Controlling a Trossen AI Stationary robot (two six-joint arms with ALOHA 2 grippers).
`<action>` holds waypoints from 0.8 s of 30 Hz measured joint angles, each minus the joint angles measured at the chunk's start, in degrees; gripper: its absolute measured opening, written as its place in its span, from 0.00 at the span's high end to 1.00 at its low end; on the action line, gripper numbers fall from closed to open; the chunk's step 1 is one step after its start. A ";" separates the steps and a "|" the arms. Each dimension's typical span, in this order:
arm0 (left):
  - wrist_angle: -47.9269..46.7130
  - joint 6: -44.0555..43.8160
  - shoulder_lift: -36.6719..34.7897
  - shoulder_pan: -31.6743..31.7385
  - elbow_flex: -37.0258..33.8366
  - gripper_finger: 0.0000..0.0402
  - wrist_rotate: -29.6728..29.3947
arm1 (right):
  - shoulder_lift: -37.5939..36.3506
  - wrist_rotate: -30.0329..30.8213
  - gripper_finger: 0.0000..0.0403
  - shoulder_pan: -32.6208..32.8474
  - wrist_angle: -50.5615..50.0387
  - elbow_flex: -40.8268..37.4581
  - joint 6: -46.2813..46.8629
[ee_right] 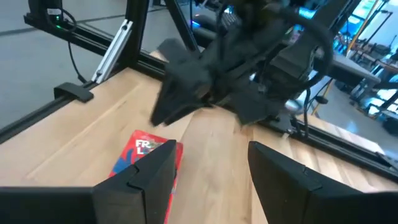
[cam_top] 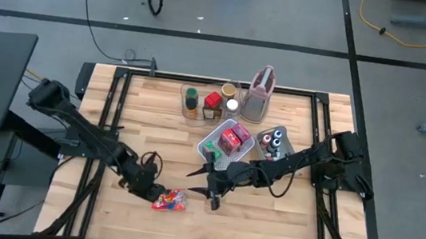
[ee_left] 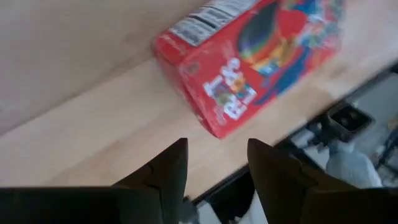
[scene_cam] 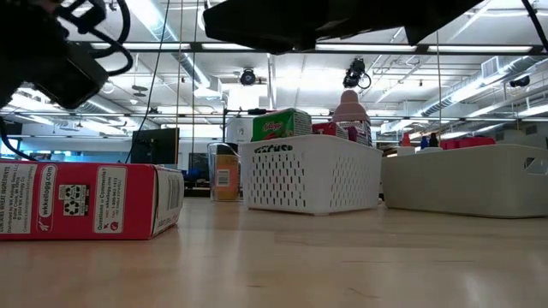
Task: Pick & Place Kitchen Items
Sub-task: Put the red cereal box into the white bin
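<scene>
Near the front edge, your left gripper [ee_left: 214, 163] is hovering half-open and empty beside the red cereal box [cam_top: 169, 201].
Right gripper [ee_right: 208, 167] (also parted, empty) is crowding in; you're risking a collision.

a white mesh basket [cam_top: 211, 148], clear bin [cam_top: 185, 105], pinkish jug [cam_top: 258, 99] and grey tray [cam_top: 288, 146] share the wooden table [cam_top: 148, 120].

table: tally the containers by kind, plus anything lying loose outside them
white mesh basket: 1
clear bin: 1
grey tray: 1
pinkish jug: 1
loose red box: 1
total: 5
</scene>
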 joint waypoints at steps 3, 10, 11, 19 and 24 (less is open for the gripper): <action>6.12 -2.85 4.22 -1.17 0.03 0.57 -2.28 | 0.00 0.05 0.48 -0.27 -0.02 -0.01 -1.53; 9.45 -7.40 9.71 -1.61 0.20 0.57 -0.76 | 0.00 -0.07 0.48 -1.64 0.65 -0.01 -2.23; 9.41 -7.96 9.85 -1.61 0.20 0.57 0.00 | 0.00 -0.05 0.48 -1.83 0.65 -0.01 -2.25; 8.52 -9.13 7.66 -1.63 2.22 0.57 1.83 | 0.00 -0.21 0.48 -2.35 0.58 -0.01 -1.59; 4.26 -12.65 7.14 -2.27 2.80 0.57 1.87 | 0.00 -2.70 0.48 -2.35 0.55 -0.01 -1.10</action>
